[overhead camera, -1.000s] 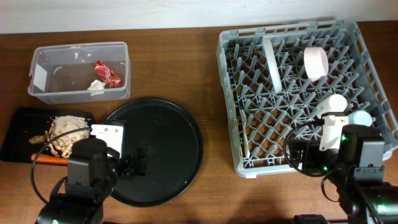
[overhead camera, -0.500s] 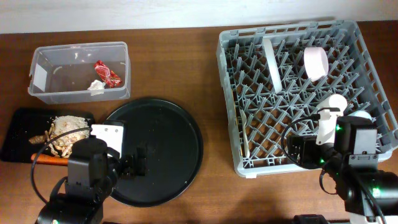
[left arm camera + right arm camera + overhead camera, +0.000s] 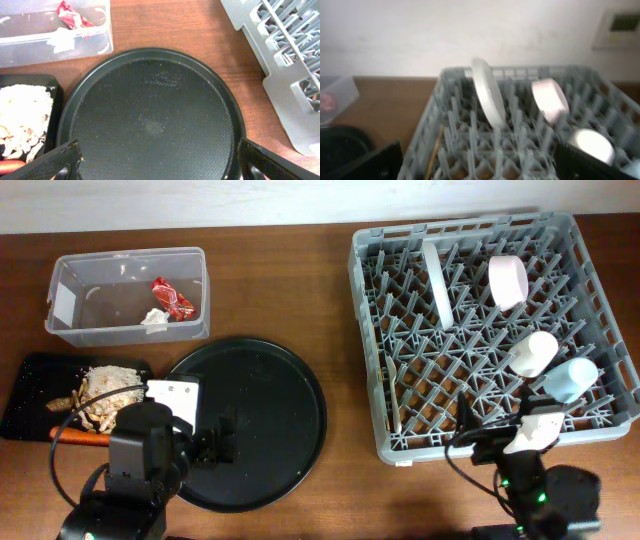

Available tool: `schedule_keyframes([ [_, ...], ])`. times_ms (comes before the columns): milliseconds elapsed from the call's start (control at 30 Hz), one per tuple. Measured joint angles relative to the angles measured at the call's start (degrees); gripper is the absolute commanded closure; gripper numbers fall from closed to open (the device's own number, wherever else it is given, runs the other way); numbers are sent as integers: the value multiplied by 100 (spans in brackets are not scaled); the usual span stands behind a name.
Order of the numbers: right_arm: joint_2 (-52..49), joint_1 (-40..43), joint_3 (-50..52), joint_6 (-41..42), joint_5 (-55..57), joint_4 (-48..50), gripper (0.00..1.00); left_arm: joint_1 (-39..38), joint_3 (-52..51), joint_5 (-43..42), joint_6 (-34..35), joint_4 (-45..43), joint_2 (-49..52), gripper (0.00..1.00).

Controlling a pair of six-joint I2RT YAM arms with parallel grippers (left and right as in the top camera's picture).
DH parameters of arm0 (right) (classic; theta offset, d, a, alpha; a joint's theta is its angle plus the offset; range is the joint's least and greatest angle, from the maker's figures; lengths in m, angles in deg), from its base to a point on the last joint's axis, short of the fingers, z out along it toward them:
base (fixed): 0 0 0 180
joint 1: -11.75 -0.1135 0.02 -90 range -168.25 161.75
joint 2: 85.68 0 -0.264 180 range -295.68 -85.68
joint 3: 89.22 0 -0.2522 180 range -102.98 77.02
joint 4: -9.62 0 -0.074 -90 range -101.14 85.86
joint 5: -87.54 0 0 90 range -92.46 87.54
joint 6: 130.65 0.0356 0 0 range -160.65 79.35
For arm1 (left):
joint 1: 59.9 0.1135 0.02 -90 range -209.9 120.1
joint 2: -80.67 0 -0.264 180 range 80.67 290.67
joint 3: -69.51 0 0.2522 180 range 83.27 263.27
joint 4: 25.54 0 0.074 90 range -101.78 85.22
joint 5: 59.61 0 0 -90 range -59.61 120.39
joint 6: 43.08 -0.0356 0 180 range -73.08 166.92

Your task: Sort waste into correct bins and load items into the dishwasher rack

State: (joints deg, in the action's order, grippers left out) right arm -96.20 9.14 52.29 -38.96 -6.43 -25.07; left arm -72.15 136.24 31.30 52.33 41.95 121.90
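Sorting looked basically done here. The red wrapper (image 3: 172, 297) and the crumpled white paper bit (image 3: 154, 319) sat in the clear tub (image 3: 80, 330); the crumbs (image 3: 105, 383) were heaped in the shallow black tray (image 3: 25, 405). The dishwasher rack (image 3: 362, 290) held the white plate (image 3: 436, 280) on edge between pegs, the pinkish bowl (image 3: 507, 280) tipped beside it, the white cup (image 3: 533, 352) and the light blue cup (image 3: 570, 378) lying over near the right wall, and the wooden stick (image 3: 393, 395) along the left wall; the fork couldn't be made out anywhere. The left fingers (image 3: 55, 162) were spread wide over the round black tray (image 3: 155, 100) with nothing between them; the right fingers (image 3: 367, 162) were just as wide and empty, still moving above the rack's front wall.

What could bite from here, as a guess: the carrot (image 3: 82, 436) lay right at the black tray's front edge, half under the left arm; it couldn't be told whether it was in the tray or on the bench (image 3: 300, 240). If it was out, a reach from that cramped spot could shove the tray and spill crumbs. On the other side, a careless swing of the right arm could clip the rack; that could jolt the plate off its pegs or set the two cups rolling, since neither looked seated on a peg.
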Motion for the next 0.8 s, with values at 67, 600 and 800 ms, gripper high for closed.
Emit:
schedule_keyframes([
  [67, 317, -63, 417, 0, -15, 498, 1, 0, 0, 0, 0, 0, 0, 1],
  [600, 973, 33, 2382, -236, -15, 2369, 1, 0, 0, 0, 0, 0, 0, 1],
  [800, 984, 81, 2415, -256, -13, 1707, 1, 0, -2, 0, 0, -2, 0, 1],
])
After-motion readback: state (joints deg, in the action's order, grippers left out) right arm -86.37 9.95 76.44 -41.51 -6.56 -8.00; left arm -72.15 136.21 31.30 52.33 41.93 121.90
